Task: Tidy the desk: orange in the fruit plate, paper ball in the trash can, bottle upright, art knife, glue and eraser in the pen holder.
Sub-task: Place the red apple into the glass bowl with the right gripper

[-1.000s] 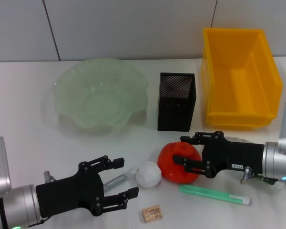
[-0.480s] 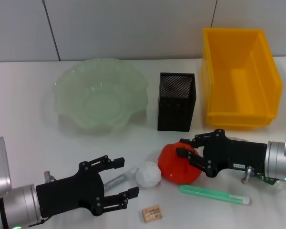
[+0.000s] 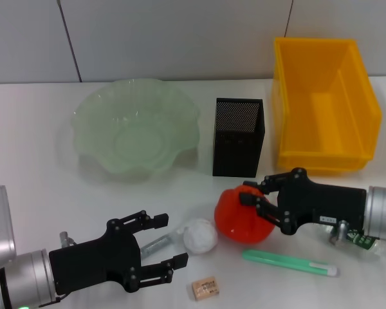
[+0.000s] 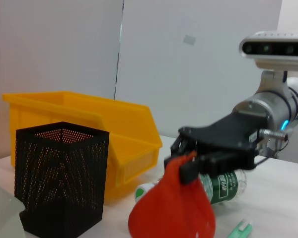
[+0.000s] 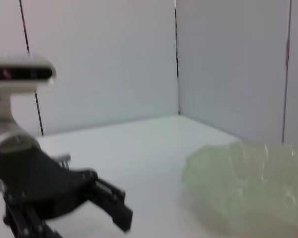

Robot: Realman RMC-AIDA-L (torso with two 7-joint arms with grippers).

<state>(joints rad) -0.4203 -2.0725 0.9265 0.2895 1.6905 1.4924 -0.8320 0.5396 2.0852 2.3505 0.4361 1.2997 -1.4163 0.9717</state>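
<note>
Now my right pincer [image 3: 260, 207] is clamped on the orange [image 3: 241, 215], low and right of centre in the head view, so the fruit step is in hand. The orange looks barely clear of the tabletop [image 3: 32, 187], if at all. Next I judge it must rise and travel to the fruit plate [image 3: 136, 125] at upper left, passing in front of the pen holder [image 3: 238, 136]. My left pincer [image 3: 161, 250] hangs spread and empty at lower left, beside the paper ball [image 3: 200, 235].

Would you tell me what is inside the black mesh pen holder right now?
Nothing shows in the pen holder; only its upper inner walls are visible, its bottom is hidden.
</note>
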